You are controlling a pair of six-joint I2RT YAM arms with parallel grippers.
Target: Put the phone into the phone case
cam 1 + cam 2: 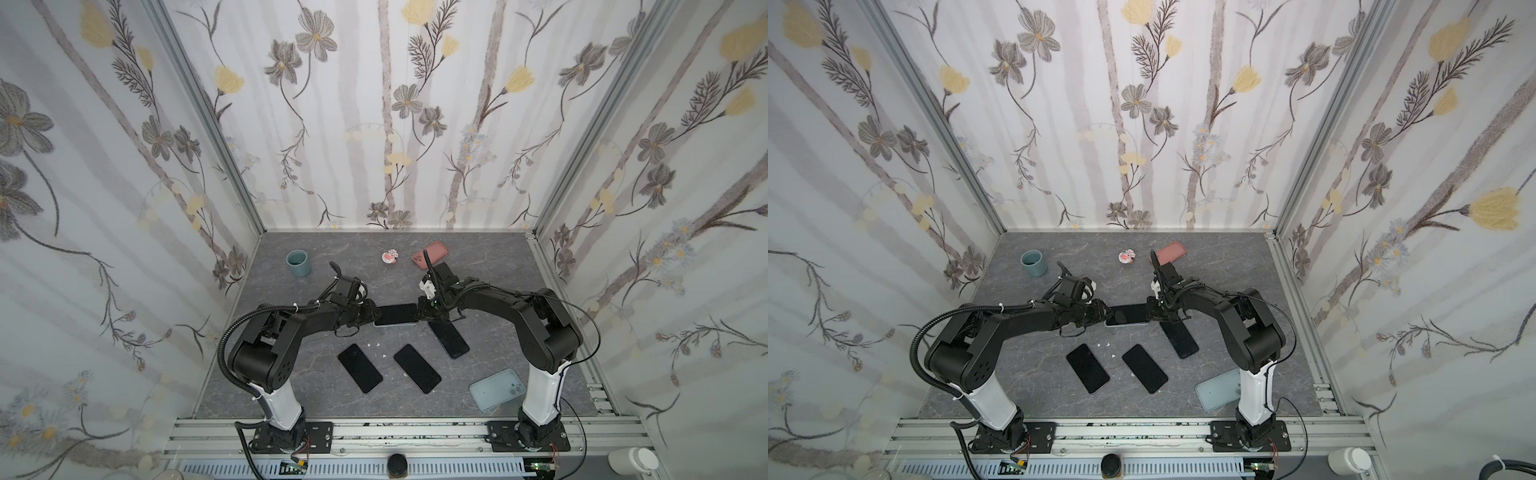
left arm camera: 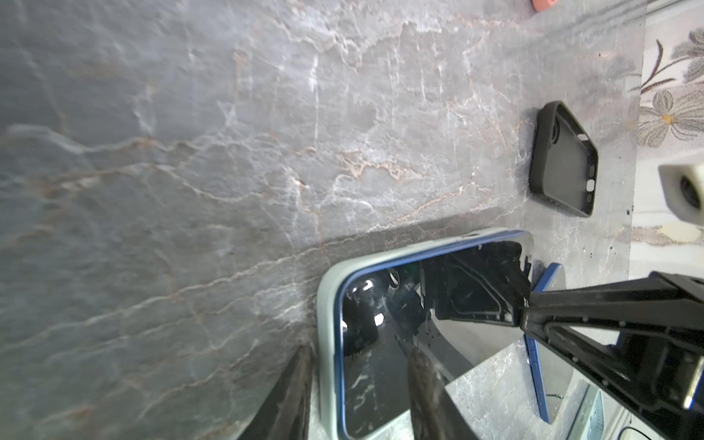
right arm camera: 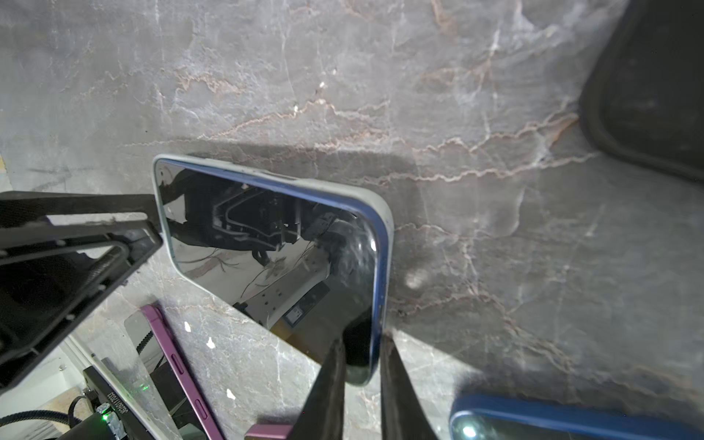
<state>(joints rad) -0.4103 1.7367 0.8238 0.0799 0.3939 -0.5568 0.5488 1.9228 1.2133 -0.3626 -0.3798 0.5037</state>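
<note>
Evidently seating is underway: the left hand (image 2: 360,352) straddles the phone case (image 2: 324,304) end while the right hand (image 3: 362,340) pinches the phone (image 3: 266,247) opposite, apparently to press it home

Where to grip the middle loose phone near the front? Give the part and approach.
Likely its two long edges, mid-length, from straight above: the middle phone lies flat, screen up, diagonal, so only its thin sides offer purchase.

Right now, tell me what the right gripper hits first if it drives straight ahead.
The right gripper meets the phone its fingers straddle; beyond it, likely the left gripper at the far end.
</note>
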